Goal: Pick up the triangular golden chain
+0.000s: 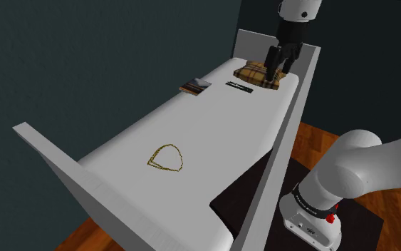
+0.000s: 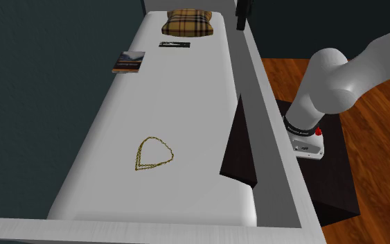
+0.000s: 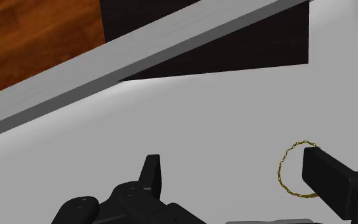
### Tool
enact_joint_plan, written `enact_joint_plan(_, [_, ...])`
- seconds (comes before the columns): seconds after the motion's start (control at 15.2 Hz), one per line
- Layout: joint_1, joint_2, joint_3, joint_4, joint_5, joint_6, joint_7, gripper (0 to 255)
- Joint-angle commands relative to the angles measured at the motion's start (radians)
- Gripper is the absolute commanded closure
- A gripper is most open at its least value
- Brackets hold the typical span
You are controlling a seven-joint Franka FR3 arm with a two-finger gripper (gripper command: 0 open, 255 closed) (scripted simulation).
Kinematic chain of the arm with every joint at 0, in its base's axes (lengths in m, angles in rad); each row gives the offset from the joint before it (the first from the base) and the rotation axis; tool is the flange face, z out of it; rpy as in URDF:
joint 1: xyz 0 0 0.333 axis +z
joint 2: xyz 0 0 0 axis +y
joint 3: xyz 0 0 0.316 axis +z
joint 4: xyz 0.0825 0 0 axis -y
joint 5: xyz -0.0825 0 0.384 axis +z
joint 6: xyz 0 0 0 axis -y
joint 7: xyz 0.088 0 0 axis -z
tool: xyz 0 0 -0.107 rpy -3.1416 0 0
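Hand (image 1: pixel 280 65) hangs high above the open bed, upper right of the shoulder view. Fingers (image 3: pixel 151 175) spread, nothing between them. Golden chain (image 1: pixel 167 158) lies flat on the white bed (image 1: pixel 220 121), lower middle of that frame, well apart from the hand. In the wrist view one finger partly hides it.

Step in hand, as I judge it: the long reach down to the chain. To do it well, come in from above, set the fingers across one side of the loop, and go right down to the bed before closing. Thin links probably slip easily.

No box or tray in play. Chain, book (image 1: pixel 195 86) and dark flat strip (image 1: pixel 239 86) lie loose on the bed.
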Motion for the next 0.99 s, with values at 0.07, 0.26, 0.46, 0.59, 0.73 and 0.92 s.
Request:
enact_joint_plan(0.07, [0.007,0.005,0.01,-0.024,0.006,0.033,0.006,0])
enact_joint_plan(0.26, [0.027,0.027,0.041,-0.089,0.024,0.133,0.025,0])
enact_joint_plan(0.46, [0.049,0.062,0.074,-0.144,0.04,0.235,0.044,0])
enact_joint_plan(0.59, [0.063,0.093,0.095,-0.174,0.049,0.305,0.056,0])
enact_joint_plan(0.73, [0.077,0.13,0.118,-0.2,0.056,0.375,0.069,0])
enact_joint_plan(0.92, [0.095,0.196,0.153,-0.228,0.065,0.481,0.09,0])
